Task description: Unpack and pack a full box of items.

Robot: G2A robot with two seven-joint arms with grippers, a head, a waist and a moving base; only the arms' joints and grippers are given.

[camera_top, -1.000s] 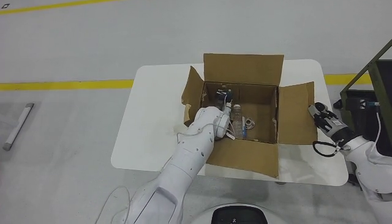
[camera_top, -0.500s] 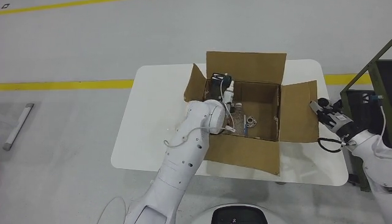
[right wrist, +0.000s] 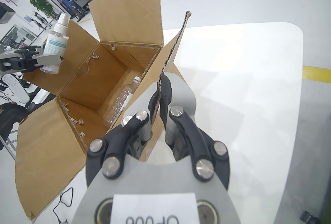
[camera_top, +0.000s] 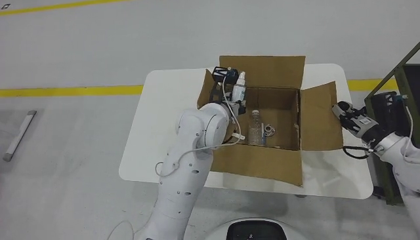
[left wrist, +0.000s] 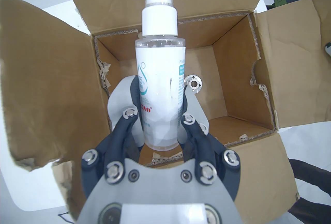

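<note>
An open cardboard box stands on the white table. My left gripper is shut on a clear spray bottle with a white label and pump, held above the box's far left corner. The right wrist view shows that bottle above the left flap. My right gripper is shut on the edge of the box's right flap, at the table's right side. A clear plastic bottle lies on the box floor.
A small metal item lies beside the plastic bottle in the box. A dark green rack stands just off the table's right edge. Bare tabletop lies left of the box and along the front right.
My left gripper has lifted the spray bottle out of the box, up and toward the far left corner. The right gripper has shifted slightly away along the right flap.
</note>
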